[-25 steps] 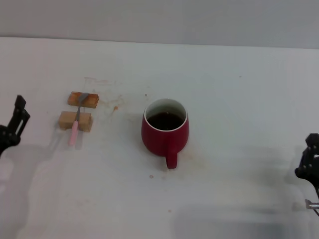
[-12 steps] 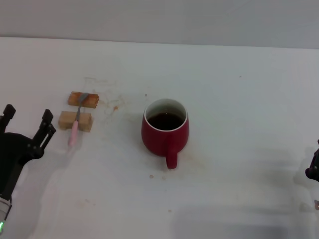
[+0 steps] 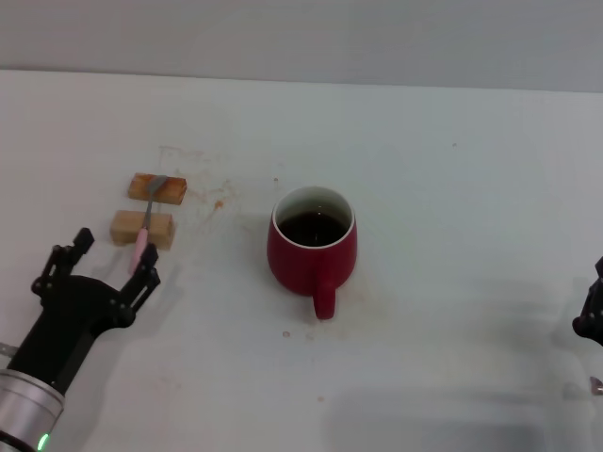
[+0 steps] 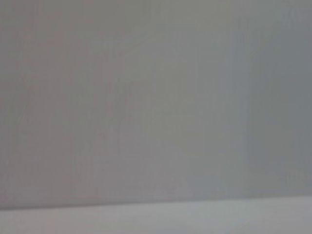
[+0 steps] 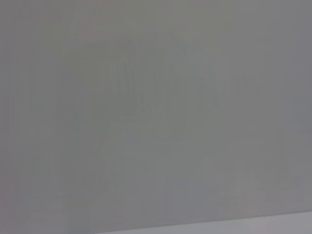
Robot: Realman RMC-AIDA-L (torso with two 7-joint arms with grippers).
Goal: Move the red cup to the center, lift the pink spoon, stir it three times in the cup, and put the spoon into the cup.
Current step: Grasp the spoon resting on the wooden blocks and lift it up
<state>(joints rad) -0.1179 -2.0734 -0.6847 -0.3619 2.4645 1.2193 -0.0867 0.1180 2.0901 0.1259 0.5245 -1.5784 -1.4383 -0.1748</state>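
Head view shows the red cup standing upright near the middle of the tabletop, handle toward the near edge, dark liquid inside. On that evidence the first step, moving the cup to the center, appears complete. The pink spoon lies toward the left edge, resting across two wooden blocks, its bowl on the far block and its pink handle pointing to the near edge. It is not yet lifted. The left hand sits just beside the handle tip, fingers spread and grasping nothing. The right hand sits at the right edge, mostly out of frame; whether it is released or clenched cannot be told. Outstanding: lifting the spoon, three stirs, and leaving it in the cup.
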